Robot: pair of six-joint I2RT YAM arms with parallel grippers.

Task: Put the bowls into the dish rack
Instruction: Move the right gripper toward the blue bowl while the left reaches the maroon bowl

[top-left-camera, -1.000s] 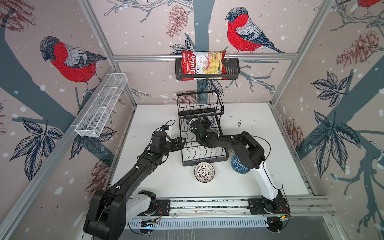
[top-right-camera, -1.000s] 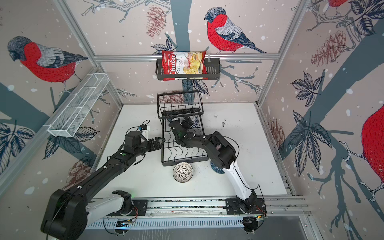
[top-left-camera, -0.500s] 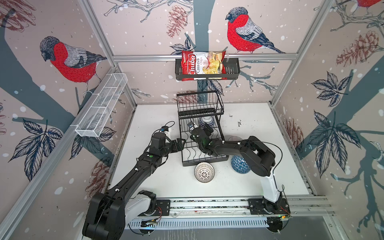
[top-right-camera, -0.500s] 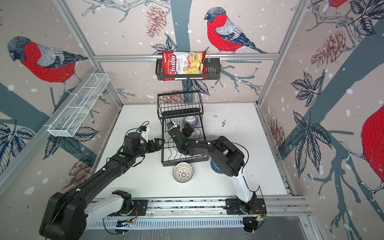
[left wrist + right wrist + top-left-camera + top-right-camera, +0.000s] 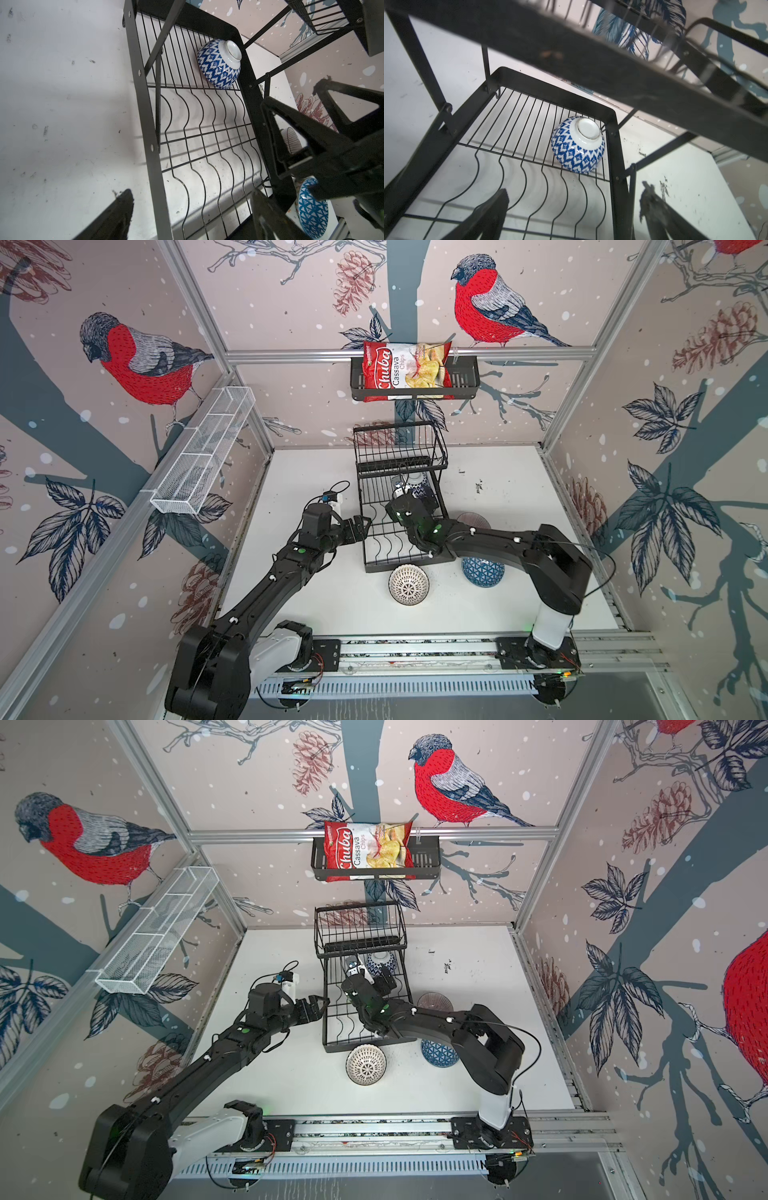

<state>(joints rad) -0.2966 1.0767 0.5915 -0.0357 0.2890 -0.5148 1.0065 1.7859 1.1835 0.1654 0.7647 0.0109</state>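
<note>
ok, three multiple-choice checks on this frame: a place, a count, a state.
1. Where is the blue-and-white zigzag bowl? A) dish rack, lower tier B) raised basket C) table
2. How many bowls are visible on the table? A) one B) three C) five
3. The right end effector is: A) open, empty B) shut on a bowl C) shut on a wire

Key: 1A, it rests on the lower wires; 2B, dotted white bowl, blue-triangle bowl, mauve bowl; 3A, fingers apart, nothing between them.
</note>
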